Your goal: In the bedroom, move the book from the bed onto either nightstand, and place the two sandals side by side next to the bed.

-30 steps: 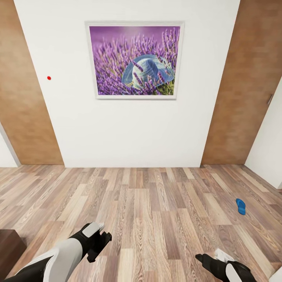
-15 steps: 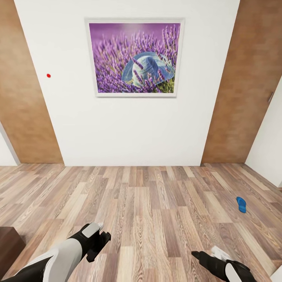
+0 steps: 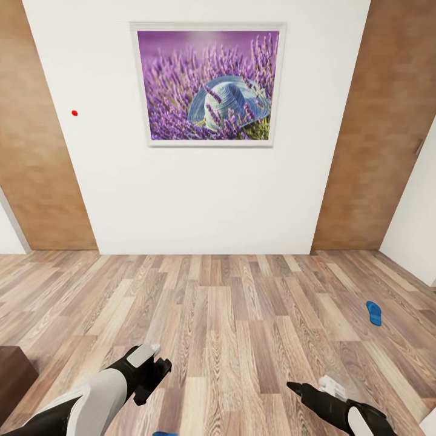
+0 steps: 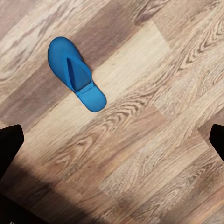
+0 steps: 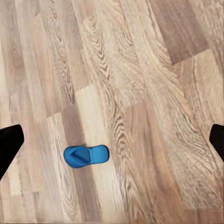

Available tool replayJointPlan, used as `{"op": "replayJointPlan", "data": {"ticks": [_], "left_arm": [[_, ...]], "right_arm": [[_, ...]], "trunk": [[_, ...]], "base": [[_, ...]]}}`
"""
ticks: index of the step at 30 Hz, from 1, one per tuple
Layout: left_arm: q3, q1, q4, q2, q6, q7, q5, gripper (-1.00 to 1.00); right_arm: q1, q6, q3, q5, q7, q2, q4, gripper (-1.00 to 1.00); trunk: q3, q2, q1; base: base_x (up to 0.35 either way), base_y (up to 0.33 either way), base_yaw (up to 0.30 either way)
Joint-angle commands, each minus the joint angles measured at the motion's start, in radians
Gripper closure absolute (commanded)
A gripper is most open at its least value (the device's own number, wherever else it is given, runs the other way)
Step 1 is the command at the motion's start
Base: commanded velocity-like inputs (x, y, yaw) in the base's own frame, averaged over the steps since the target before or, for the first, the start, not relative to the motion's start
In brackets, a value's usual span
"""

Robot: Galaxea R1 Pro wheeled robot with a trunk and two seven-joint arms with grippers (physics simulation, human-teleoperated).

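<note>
Left gripper [image 3: 158, 376], black w/ white-grey forearm, sits lower left of my head view over the light-brown wood-plank floor [image 3: 230, 327]; fingers spread wide apart, nothing btwn them. My left wrist view has the two dark fingertips [image 4: 9, 144] at opposite frame edges, bare planks between, and a bright blue flat flip-flop sandal [image 4: 76, 73] lying strap-up on the floor, upper left of that frame, well clear of both tips.

Far left edge of head view, low down: corner of a dark-brown wooden piece [image 3: 13, 378], can't tell what it is. Brown wooden door [image 3: 36, 157] along the left side, tiny red dot [image 3: 74, 113] on the white wall [image 3: 200, 200] beside it. Upper centre: white-framed picture of a blue hat in purple lavender [image 3: 208, 85]. At the very bottom edge, just left of centre, a sliver of blue [image 3: 165, 433]; too little to say what.

Right gripper [image 3: 315, 389], lower right of head view, black fingers, also wide open and empty. Right wrist view: dark tips at both frame edges, and the same blue flip-flop sandal [image 5: 86, 155] flat on the planks, lower left of centre. In head view another one [image 3: 374, 313] lies on the floor at right, apart from the gripper. Second brown wooden door [image 3: 381, 133] fills the right side.
</note>
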Motion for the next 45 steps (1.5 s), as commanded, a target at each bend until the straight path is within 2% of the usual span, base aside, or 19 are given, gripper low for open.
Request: {"op": "replayJointPlan", "data": {"ticks": [1, 9, 13, 16, 26, 37, 45], "left_arm": [[0.005, 0.000, -0.003, 0.000, 0.005, 0.006, 0.000, -1.00], [0.005, 0.000, -0.003, 0.000, 0.006, 0.007, 0.000, -1.00], [0.004, 0.001, -0.003, 0.001, 0.007, 0.007, 0.000, -1.00], [0.005, 0.001, -0.003, 0.001, 0.008, 0.007, -0.001, -1.00], [0.006, 0.005, -0.003, 0.011, 0.011, 0.009, 0.005, -1.00], [0.033, 0.006, -0.004, 0.025, 0.016, 0.016, 0.095, -1.00], [0.042, 0.006, -0.007, 0.028, 0.014, 0.031, 0.117, -1.00]], "right_arm": [[0.000, 0.007, -0.004, -0.003, 0.034, 0.000, -0.001, -1.00], [0.000, 0.003, -0.014, 0.002, 0.298, -0.004, -0.002, -1.00], [0.000, 0.001, -0.019, 0.004, 0.391, -0.007, -0.001, -1.00], [0.000, 0.001, -0.021, 0.005, 0.435, -0.007, -0.001, -1.00], [0.000, 0.000, -0.023, 0.006, 0.477, -0.006, -0.002, -1.00], [0.000, 0.001, -0.023, 0.008, 0.465, -0.005, -0.001, -1.00], [0.000, 0.006, -0.022, 0.009, 0.461, -0.004, -0.001, -1.00]], "trunk": [[-0.004, -0.008, 0.004], [-0.029, -0.064, 0.034], [-0.042, -0.092, 0.050], [-0.051, -0.113, 0.061], [-0.083, -0.183, 0.100], [-0.117, -0.260, 0.142], [-0.142, -0.316, 0.172]], "base": [[0.000, 0.000, 0.000], [0.000, 0.000, 0.000], [0.000, 0.000, 0.000], [0.000, 0.000, 0.000], [0.000, 0.000, 0.000], [0.000, 0.000, 0.000], [0.000, 0.000, 0.000]]}}
